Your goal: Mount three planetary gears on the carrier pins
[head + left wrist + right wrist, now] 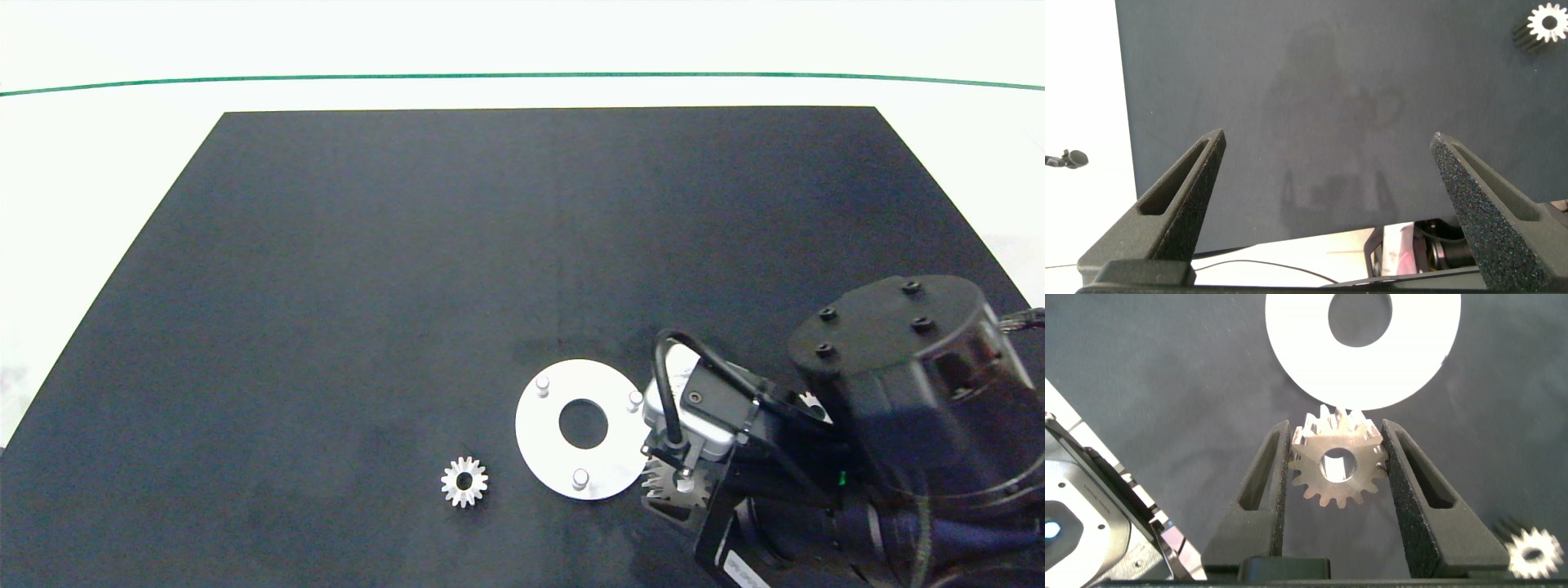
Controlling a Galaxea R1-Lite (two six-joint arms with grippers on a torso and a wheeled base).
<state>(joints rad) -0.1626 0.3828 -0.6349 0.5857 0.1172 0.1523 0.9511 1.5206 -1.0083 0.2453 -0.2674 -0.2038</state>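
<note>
Right wrist view: right gripper (1336,469) clenched flat-on across a planetary gear (1337,467), just off the carrier disc (535,433) at its 6 o'clock; small, rigid, slick metal, likely twists; left gripper (1331,204) released, idle.

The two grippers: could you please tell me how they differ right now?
The right gripper is shut on a gear beside the white disc; the left gripper is open and holds nothing. The right is low over the black mat in the head view; the left is absent there. Both have grey fingers.
</note>
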